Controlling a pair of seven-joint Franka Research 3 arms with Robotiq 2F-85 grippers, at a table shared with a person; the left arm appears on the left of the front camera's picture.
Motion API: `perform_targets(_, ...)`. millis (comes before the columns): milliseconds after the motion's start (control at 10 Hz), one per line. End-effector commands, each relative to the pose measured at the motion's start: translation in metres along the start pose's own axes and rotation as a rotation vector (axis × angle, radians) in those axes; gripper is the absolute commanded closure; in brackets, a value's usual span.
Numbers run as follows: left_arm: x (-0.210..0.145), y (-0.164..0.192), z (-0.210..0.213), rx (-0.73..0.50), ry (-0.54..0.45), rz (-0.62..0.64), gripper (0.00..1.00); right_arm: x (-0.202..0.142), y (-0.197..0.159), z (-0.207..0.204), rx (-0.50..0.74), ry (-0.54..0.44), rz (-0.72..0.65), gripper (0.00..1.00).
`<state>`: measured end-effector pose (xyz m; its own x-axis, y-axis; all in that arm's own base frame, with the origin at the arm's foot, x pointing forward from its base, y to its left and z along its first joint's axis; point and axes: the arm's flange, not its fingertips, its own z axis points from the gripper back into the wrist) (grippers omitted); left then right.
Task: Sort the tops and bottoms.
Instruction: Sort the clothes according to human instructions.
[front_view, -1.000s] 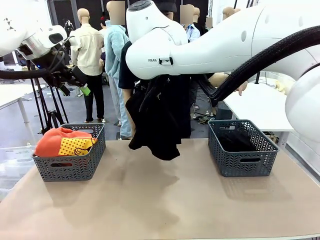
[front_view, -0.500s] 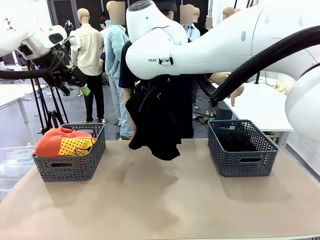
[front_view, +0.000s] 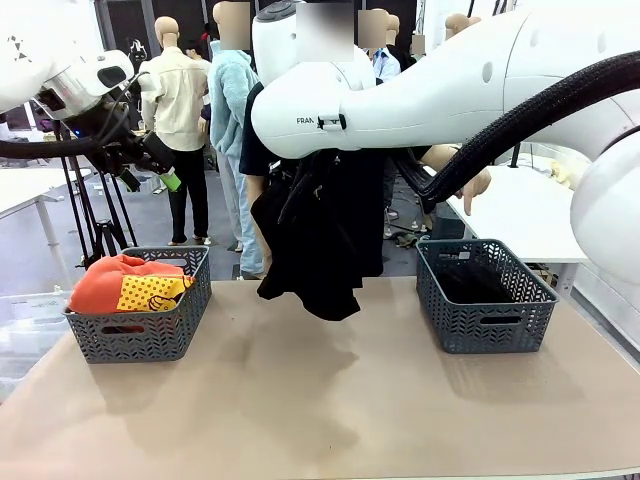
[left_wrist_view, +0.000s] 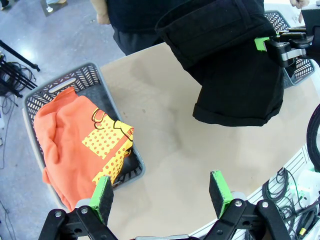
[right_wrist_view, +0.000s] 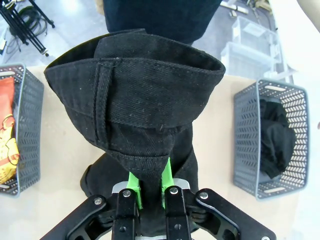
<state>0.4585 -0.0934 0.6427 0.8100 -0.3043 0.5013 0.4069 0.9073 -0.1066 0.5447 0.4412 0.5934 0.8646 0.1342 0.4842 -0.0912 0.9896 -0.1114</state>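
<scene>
**Black bottoms hanging in the air, ready for a basket**

You have the black folded cloth bottoms (right_wrist_view: 145, 115) pinched in the right gripper (right_wrist_view: 149, 187). Its jaws are almost shut, with a fold of thick cloth squeezed between the green pads. The garment hangs over the middle of the brown tabletop (front_view: 320, 400), between the two baskets and not touching either one.

This cloth looks soft and floppy, but thick like jeans, so it is likely a bit heavy. It will droop and swing when you move. It will not break. A thick seam or folded edge is the best place to hold, so it does not slip out.

The left gripper (left_wrist_view: 162, 192) has its jaws wide open and holds nothing.

The grey plastic basket on the left (front_view: 140, 335) holds the bright orange top with a yellow dotted patch (front_view: 125, 285). The grey plastic basket on the right (front_view: 485, 310) has another black garment (right_wrist_view: 275, 142) inside. The hanging bottoms likely belong in that one
</scene>
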Motion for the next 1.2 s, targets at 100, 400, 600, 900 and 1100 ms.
perform_targets(100, -0.001, 0.0, 0.001, 0.001, -0.004, 0.002, 0.0, 0.001, -0.002, 0.006, 0.012, 0.002, -0.009, 1.0)
perform_targets(400, -0.001, 0.0, 0.001, 0.001, -0.004, 0.002, 0.0, 0.001, -0.002, 0.006, 0.012, 0.002, -0.009, 1.0)
perform_targets(600, -0.001, 0.0, 0.001, 0.001, -0.004, 0.002, 0.0, 0.001, -0.002, 0.006, 0.012, 0.002, -0.009, 1.0)
perform_targets(900, -0.001, 0.0, 0.001, 0.001, -0.004, 0.002, 0.0, 0.0, 0.0, 0.0, 0.0, 0.0, 0.0, 1.0)
perform_targets(1100, -0.001, 0.0, 0.001, 0.001, -0.004, 0.002, 0.0, 0.009, -0.016, 0.031, -0.019, -0.033, 0.001, 1.0)
